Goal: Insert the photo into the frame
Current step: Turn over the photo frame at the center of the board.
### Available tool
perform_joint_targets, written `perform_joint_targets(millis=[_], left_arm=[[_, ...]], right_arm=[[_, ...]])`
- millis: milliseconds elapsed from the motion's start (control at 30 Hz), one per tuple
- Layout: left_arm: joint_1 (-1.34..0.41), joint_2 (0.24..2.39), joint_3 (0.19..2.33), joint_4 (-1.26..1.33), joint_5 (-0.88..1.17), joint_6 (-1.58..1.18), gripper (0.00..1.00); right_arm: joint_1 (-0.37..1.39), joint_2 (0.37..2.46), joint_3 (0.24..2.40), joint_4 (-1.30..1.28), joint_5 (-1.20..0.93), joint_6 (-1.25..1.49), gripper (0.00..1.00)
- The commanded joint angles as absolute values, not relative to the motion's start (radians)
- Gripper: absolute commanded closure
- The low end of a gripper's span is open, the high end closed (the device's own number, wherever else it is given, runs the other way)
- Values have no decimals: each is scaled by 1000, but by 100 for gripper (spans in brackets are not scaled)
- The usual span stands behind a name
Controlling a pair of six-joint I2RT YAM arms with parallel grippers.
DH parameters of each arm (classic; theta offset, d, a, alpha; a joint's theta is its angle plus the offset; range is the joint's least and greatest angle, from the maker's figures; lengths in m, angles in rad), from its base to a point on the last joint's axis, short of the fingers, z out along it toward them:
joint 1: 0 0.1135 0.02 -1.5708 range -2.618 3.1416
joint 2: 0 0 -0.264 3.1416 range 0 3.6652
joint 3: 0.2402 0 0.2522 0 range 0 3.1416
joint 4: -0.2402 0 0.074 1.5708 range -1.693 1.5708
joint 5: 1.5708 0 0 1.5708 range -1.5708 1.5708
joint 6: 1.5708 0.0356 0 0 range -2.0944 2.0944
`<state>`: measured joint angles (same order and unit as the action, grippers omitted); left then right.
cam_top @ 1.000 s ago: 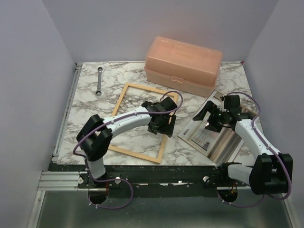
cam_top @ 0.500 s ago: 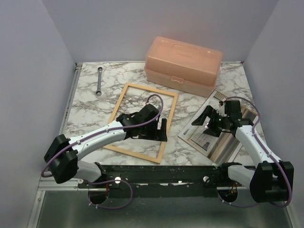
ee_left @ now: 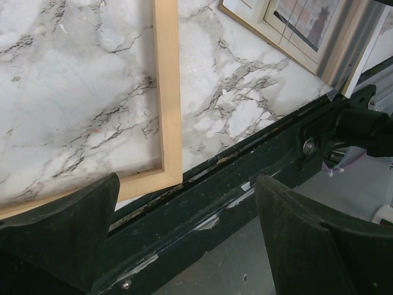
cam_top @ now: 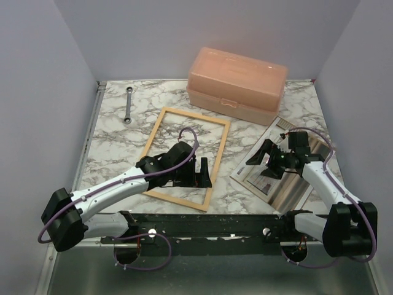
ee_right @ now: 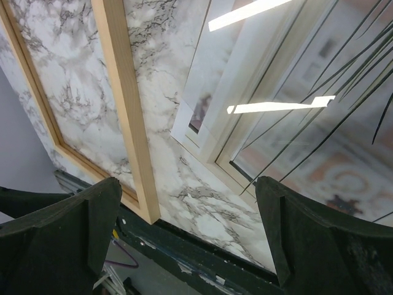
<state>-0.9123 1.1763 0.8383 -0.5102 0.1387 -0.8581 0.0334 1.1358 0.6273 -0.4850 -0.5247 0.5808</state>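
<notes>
Though the right hand (cam_top: 264, 163) half-hides the photo (cam_top: 263, 182), it and the left hand (cam_top: 205, 174) gape empty

Overhead light is falling evenly on the counter (cam_top: 110, 135), arms (cam_top: 123, 184) casting soft shadows. Strip-light glare is streaking the shiny pane (ee_right: 288, 141) in right wrist view. Left pincer (ee_left: 185, 184) fingers (ee_left: 58, 233) are rendering dark, soft.

Surface (cam_top: 110, 138): white marble pattern with grey veins.
Frame (cam_top: 196, 115): flat in the middle, marble showing through its opening.
Box (cam_top: 236, 83): peach plastic, at the far edge, just beyond the frame's far right corner.
Wrench (cam_top: 128, 105): far left, apart from the frame.
Photo (cam_top: 265, 182): right side, picture up, in a flat pile with a shiny pane (cam_top: 296, 192).
</notes>
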Motion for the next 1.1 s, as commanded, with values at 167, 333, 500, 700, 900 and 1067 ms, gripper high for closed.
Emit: perform_joint_targets(millis=[167, 333, 500, 700, 900, 1067], left_arm=[[-919, 1226, 878, -571, 75, -863, 6], [-925, 1289, 897, -564, 69, -815, 6], [-944, 1358, 910, -556, 64, -788, 9], [-978, 1445, 944, -534, 79, -784, 14], [-1013, 1597, 1040, -557, 82, -743, 21], [-1037, 1719, 1138, -616, 43, -733, 29]], right_arm=[[35, 1218, 669, -472, -561, 527, 0], [35, 1218, 677, -486, -563, 515, 0], [34, 1154, 656, -512, -564, 543, 0], [34, 1049, 651, -558, -553, 590, 0], [34, 991, 660, -619, -519, 607, 0], [35, 972, 655, -641, -485, 610, 0]])
